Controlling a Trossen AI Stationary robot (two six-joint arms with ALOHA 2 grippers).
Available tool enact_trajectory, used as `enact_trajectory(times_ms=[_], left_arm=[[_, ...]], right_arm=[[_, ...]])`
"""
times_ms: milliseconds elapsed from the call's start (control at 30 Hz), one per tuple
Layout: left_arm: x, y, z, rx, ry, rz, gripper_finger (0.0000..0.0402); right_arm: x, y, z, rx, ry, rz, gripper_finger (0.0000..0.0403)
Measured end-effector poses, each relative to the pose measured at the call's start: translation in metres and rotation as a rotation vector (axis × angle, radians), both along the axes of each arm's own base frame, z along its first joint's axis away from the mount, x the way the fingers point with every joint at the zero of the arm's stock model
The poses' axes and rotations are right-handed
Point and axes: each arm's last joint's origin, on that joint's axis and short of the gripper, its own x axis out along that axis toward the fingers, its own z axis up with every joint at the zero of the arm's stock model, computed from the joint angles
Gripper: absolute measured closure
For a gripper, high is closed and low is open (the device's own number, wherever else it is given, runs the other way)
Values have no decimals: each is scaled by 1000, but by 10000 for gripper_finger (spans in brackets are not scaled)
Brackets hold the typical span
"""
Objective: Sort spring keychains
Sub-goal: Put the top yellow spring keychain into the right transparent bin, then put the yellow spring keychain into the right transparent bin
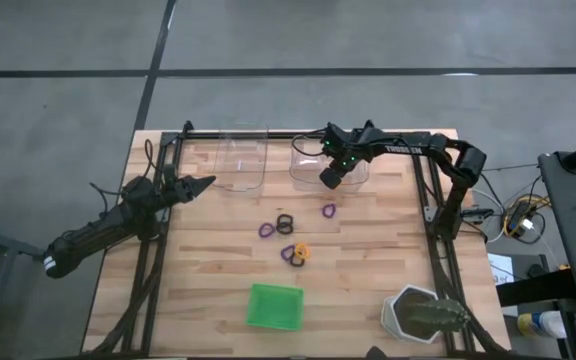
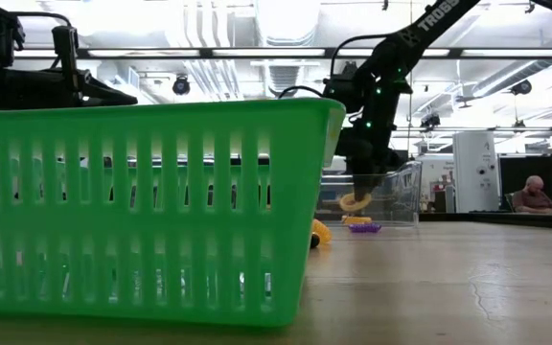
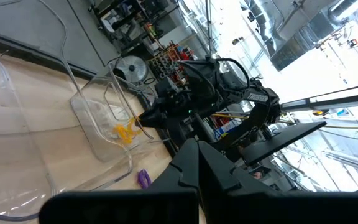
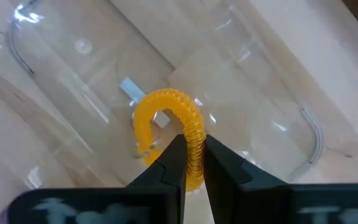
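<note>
Right gripper (image 4: 189, 163) pinches an orange spring keychain (image 4: 169, 121) over the clear tray (image 1: 330, 165) at the table's far edge; left gripper (image 1: 204, 183) closed, idle at left edge.

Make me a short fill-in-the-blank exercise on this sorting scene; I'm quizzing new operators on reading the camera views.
1. The right tool grips a spring keychain coloured ____.
2. That tool hangs over a ____ plastic tray.
3. The square tray at the table's near edge is ____.
4. The left tool is ____, holding nothing.

Missing words: orange; clear; green; shut
</note>
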Motion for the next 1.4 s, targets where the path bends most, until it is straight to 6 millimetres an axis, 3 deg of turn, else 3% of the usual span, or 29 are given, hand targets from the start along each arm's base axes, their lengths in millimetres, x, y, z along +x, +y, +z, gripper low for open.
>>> enact_trajectory(times_ms=[533, 1000, 1167, 1400], left_arm=[[0, 0, 0, 0, 0, 0, 402], [0, 0, 0, 0, 0, 0, 402], [0, 0, 0, 0, 0, 0, 402], [0, 0, 0, 0, 0, 0, 402]], right_arm=[[3, -2, 1, -18, -36, -17, 349], [4, -2, 2, -5, -51, -67, 223], [10, -4, 15, 11, -87, -53, 211], [27, -4, 52, -27, -162, -12, 216]])
